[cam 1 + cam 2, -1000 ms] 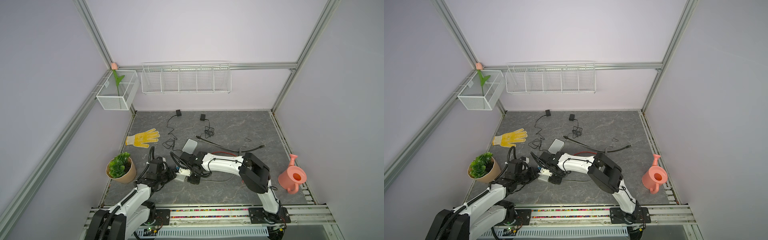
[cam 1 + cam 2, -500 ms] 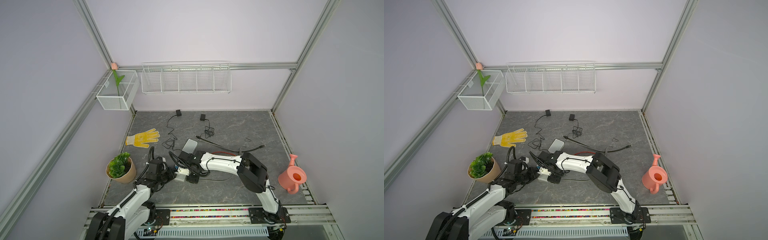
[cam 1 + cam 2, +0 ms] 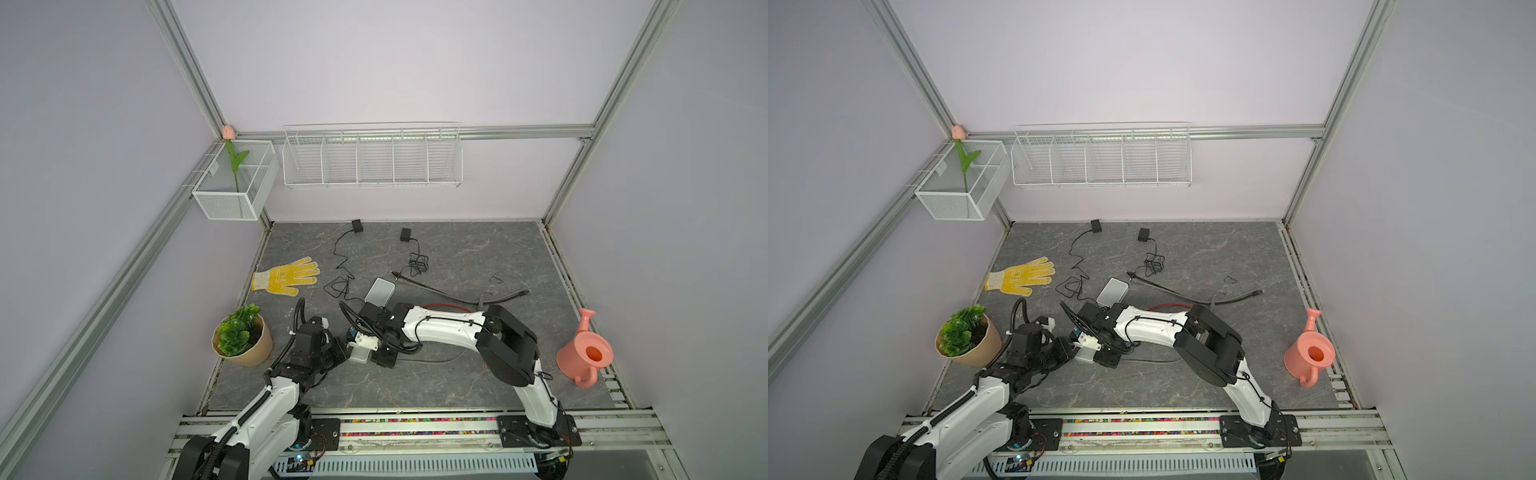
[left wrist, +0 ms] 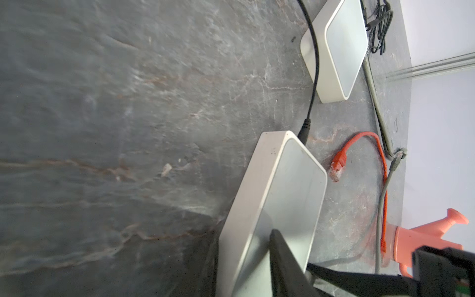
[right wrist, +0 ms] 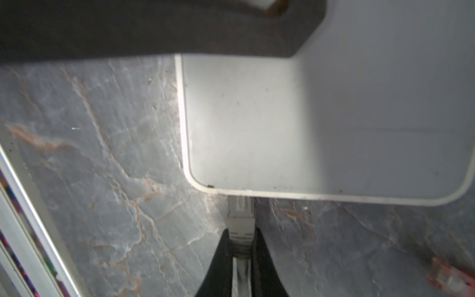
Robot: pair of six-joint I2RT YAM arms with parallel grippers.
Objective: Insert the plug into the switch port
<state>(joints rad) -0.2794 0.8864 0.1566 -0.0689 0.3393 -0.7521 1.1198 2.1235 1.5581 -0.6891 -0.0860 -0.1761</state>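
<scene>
Close up, from the right wrist camera: my right gripper was pressed together on a grey plug, its two black fingers pinching the boot just behind the head. The plug's nose met the side wall of the white switch, tucked under its rounded rim. The port itself was hidden, so I could not tell how deep the plug sat. On the far side from the plug, my left gripper was closed on the switch, with one finger lying across the top face, steadying it on the grey stone table.

My judgement: the step in hand was the final push. To do it well, I would keep the plug square to the wall and level with the table, press straight along its length, and let the left arm brace the switch against sliding. A tilted plug could jam, or shove the switch aside.

Farther off lay a red cable, then a second white box, and a pink watering can near the table's edge.
</scene>
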